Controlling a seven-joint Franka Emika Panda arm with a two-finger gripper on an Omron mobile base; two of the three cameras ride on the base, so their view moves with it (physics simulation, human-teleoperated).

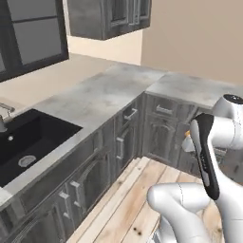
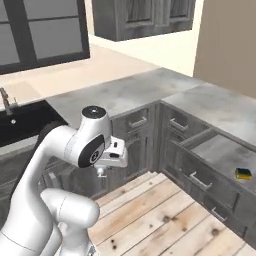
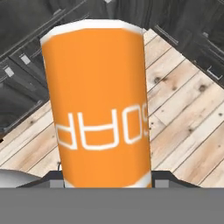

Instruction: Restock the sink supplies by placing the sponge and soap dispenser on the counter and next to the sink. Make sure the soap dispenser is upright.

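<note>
Pincer clenched on the orange soap dispenser (image 3: 99, 105), hanging over the wooden floor (image 3: 183, 118).

In the hand view the dispenser sits right between the finger tips, white "SOAP" lettering reading mirrored and flipped from this angle, with floor planks and dark cabinet fronts behind it. From the right base view the pincer (image 2: 101, 171) hangs low in front of the cabinets, well apart from the bench (image 2: 125, 95) top. The sponge (image 2: 243, 174), yellow with a dark top, is lying in an open drawer (image 2: 200, 177) on the right-hand cabinet run, near its front corner. The black sink (image 1: 28, 142) is off at the left in the left base view, with its round drain showing, set into the marbled bench, and the faucet (image 1: 4, 116) stands at its back edge.
</note>
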